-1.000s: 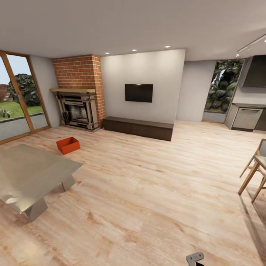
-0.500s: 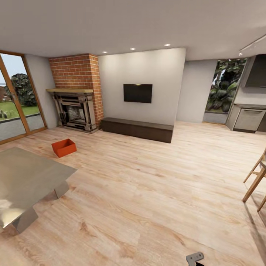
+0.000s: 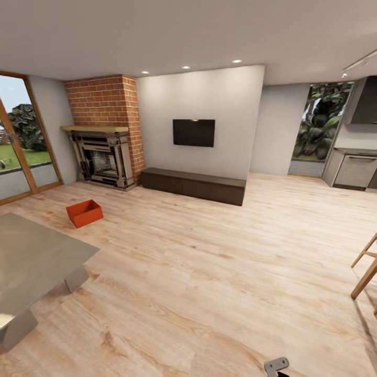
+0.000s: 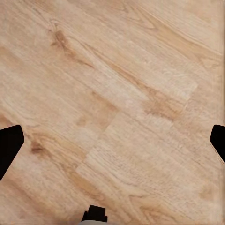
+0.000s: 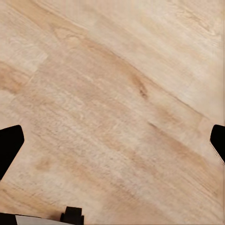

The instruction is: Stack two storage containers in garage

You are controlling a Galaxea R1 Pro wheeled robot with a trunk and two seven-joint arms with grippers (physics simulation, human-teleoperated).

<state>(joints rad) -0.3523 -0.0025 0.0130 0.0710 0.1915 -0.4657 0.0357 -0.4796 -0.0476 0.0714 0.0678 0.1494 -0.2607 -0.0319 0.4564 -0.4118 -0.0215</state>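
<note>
The view has moved forward, sliding the storage container (image 3: 84, 213) toward the lower left on the wood floor (image 3: 209, 272), so the pickup is yet to begin, while the left gripper (image 4: 112, 140) and right gripper (image 5: 112, 140) are spread wide, holding nothing.

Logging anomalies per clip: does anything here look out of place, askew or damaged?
Only one thing: a red-orange storage container sits alone on the wood floor before the fireplace, skewed to the planks. It looks intact and upright. Both grippers hang open over bare floor.
</note>
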